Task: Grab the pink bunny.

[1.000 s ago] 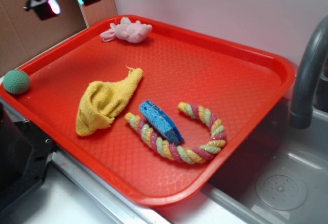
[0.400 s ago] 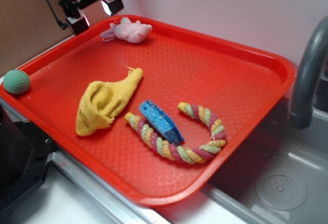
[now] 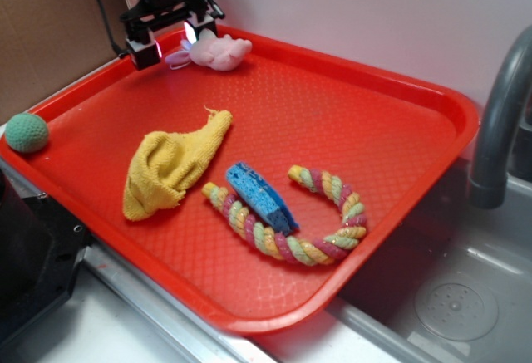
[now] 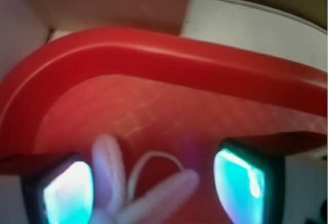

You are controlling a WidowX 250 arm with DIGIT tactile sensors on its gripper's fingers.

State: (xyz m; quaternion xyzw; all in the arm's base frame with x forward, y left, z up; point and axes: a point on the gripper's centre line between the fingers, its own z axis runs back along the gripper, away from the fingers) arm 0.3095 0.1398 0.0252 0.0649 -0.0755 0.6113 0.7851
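You've got a red tray [image 3: 399, 122] filling most of the exterior frame, textured floor, raised rim, sitting on a steel counter next to a sink basin [image 3: 457, 305] at lower right, with a grey faucet [image 3: 499, 122] at the right edge and a plain pale wall along the top. Brown cardboard sits at upper left. The pink bunny [image 3: 218, 51] lies in the tray's far corner, upper left of the frame, close to the rim. The gripper [image 3: 170, 41] hangs just left of it, fingers spread apart, nothing between them but the bunny's ear end. Mid-tray: yellow cloth [image 3: 170, 164], blue sponge [image 3: 259, 197] resting on the twisted rope toy [image 3: 291, 230]. A green ball [image 3: 27, 132] sits on the left edge of the tray. Wrist view only gives you the corner: the curved rim [image 4: 154, 49], two glowing cyan finger pads [image 4: 69, 193] at bottom left and right, and the bunny's pale ears [image 4: 110, 167] plus a thin loop between them, blurred. The exterior view shows the whole body; the wrist view doesn't
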